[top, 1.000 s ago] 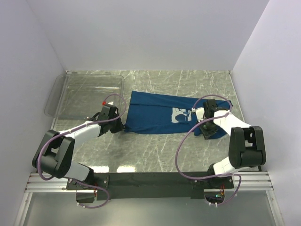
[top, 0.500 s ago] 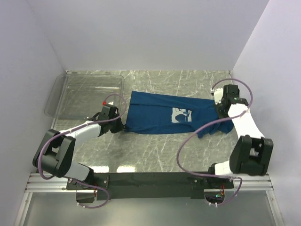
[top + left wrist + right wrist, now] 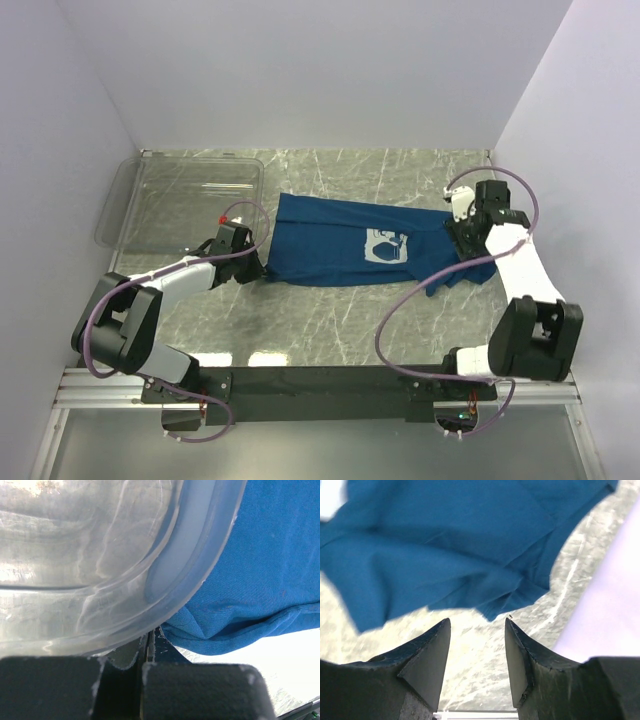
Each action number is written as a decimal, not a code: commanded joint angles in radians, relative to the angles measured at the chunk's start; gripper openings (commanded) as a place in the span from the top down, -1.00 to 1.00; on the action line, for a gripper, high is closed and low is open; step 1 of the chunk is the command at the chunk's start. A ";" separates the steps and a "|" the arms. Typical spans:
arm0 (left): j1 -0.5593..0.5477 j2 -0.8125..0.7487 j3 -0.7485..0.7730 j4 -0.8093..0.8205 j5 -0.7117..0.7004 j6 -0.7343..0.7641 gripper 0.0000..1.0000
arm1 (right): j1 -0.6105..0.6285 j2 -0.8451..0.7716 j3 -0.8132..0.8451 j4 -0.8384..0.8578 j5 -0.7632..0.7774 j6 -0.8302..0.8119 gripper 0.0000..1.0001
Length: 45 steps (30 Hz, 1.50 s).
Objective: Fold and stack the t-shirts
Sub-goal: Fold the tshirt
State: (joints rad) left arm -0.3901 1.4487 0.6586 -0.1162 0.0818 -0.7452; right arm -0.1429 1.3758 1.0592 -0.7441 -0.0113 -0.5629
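Note:
The dark blue t-shirt (image 3: 325, 245) lies spread across the table, its pale print (image 3: 385, 245) facing up. At the shirt's near-left corner, my left gripper (image 3: 252, 268) is shut on the hem; in the left wrist view the cloth (image 3: 260, 570) bunches into the closed jaw tips (image 3: 150, 640). My right gripper (image 3: 462, 232) hovers over the shirt's right end. Its jaws (image 3: 477, 625) stand open with only table between them, and the rumpled sleeve (image 3: 445, 555) lies just beyond the fingertips.
A clear plastic bin (image 3: 180, 205) sits at the back left, its rim (image 3: 200, 575) close above my left gripper and next to the shirt's left edge. White walls enclose the table on three sides; the right wall is near my right gripper.
My right gripper moved from the shirt's near-right corner to its far right end, dragging the cloth rightward, then opened and let go. The left gripper stayed put.

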 commanded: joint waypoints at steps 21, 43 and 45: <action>0.002 -0.037 -0.007 0.036 0.013 -0.003 0.99 | -0.026 0.221 -0.113 0.064 -0.093 0.164 -0.01; 0.003 -0.044 0.004 0.016 -0.011 0.009 0.99 | -0.113 0.027 -0.096 -0.308 -0.075 -0.248 0.99; 0.003 -0.040 0.006 0.013 -0.013 0.012 0.99 | -0.126 0.003 -0.103 -0.349 -0.075 -0.331 1.00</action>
State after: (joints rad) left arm -0.3893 1.4349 0.6575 -0.1173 0.0811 -0.7452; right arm -0.2543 1.4345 0.9344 -0.9428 -0.0898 -0.7193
